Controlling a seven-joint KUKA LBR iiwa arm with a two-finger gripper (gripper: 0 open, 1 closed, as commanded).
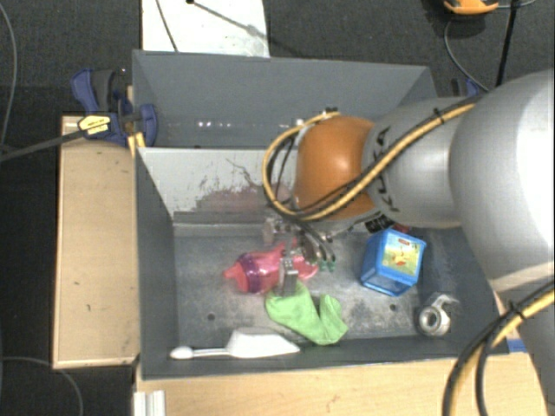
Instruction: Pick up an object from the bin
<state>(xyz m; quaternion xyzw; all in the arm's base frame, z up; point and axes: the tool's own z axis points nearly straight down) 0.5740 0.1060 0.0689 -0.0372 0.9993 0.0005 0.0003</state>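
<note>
Grey metal bin (208,102), arm (486,172) in from the right and taking up most of that side, orange cover (334,159) at its wrist with yellow-black cables looped round it. Gripper (295,263) is down low over the middle of the bin floor, at the right-hand end of the pink thing (256,271) (plastic, pink with a purple part, lying on its side; can't make out what it is). The gripper overlaps that end in this view. Can't tell whether it's open, closed or gripping, as the tip is too cluttered to read. Green cloth (308,315) lies crumpled just in front of the gripper, close under the pink thing's right end. Blue box (392,263), yellow picture on its face, stands to the gripper's right, apart from it, towards the right wall. White tool (251,346) lies flat along the front wall, left of the cloth, thin handle pointing left. Small silver metal fitting (434,316) sits in the front right corner, clear of the box.
</note>
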